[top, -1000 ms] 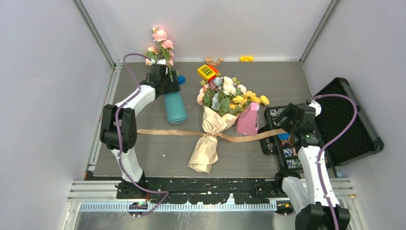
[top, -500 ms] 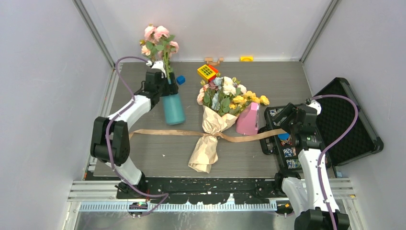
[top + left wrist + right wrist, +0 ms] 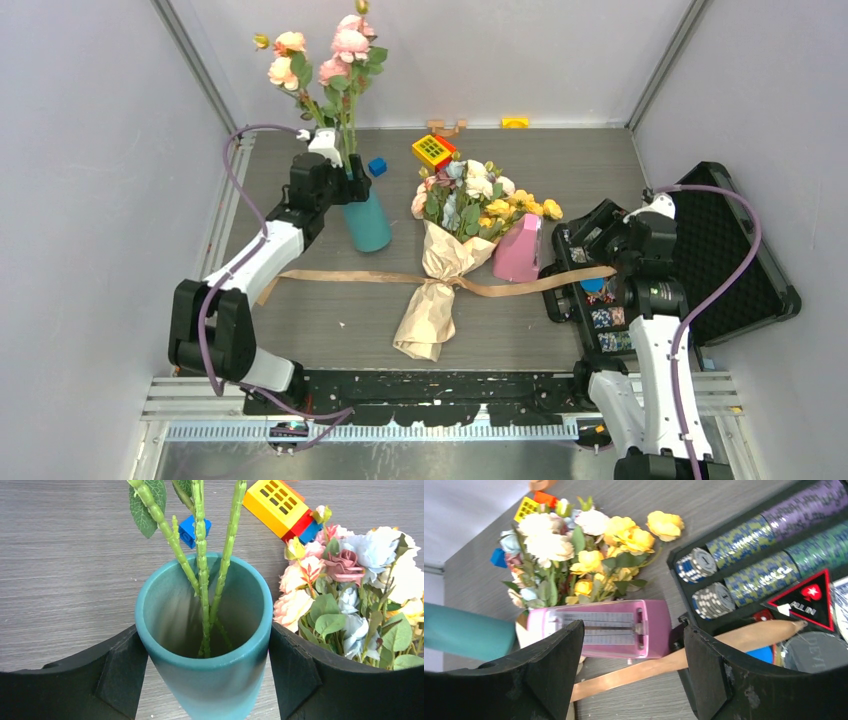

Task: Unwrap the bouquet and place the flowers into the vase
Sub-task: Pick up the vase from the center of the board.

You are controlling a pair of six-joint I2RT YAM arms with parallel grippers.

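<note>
Teal vase (image 3: 205, 650) is clasped on both sides by the left fingers (image 3: 117, 680); the right fingers (image 3: 549, 665) are held wide apart, empty. The bouquet (image 3: 445, 250) is seen wrapped on the desk (image 3: 330, 320).

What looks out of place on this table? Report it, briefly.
The vase, clamped between the jaws of the left gripper, already holds long-stemmed pink roses, while the bouquet lies wrapped. Its ribbon trails across the table onto the open chip case.
</note>
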